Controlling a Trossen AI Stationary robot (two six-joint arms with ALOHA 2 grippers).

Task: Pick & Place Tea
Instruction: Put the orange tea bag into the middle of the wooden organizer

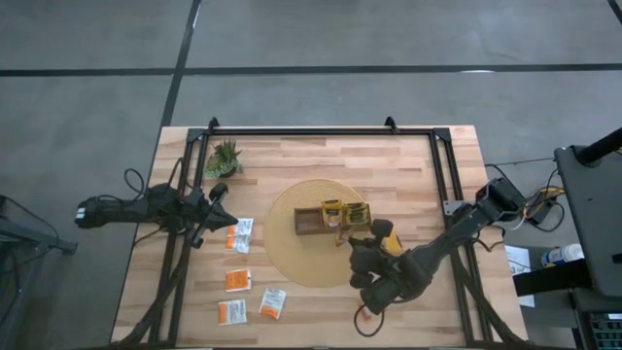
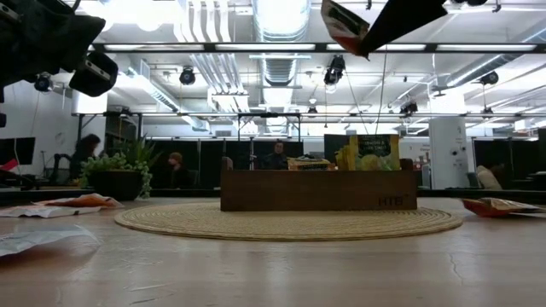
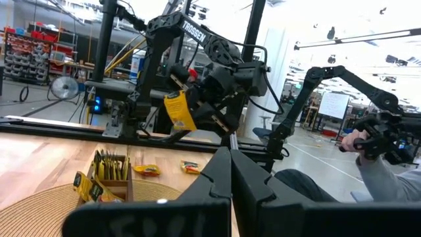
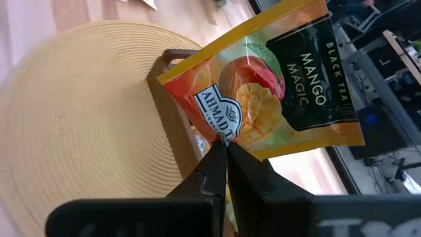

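Right gripper (image 4: 225, 153) is closed on one corner of a yellow-orange tea sachet (image 4: 263, 85), held in the air above the round woven mat (image 1: 292, 255), just beside the tray (image 1: 313, 222). More yellow sachets (image 1: 345, 212) are stood upright in the tray. Four white-and-orange sachets (image 1: 238, 235) are lain flat on the table (image 1: 311, 156) near the left gripper (image 1: 222, 219), which is closed on nothing beside a potted plant (image 1: 224, 156).
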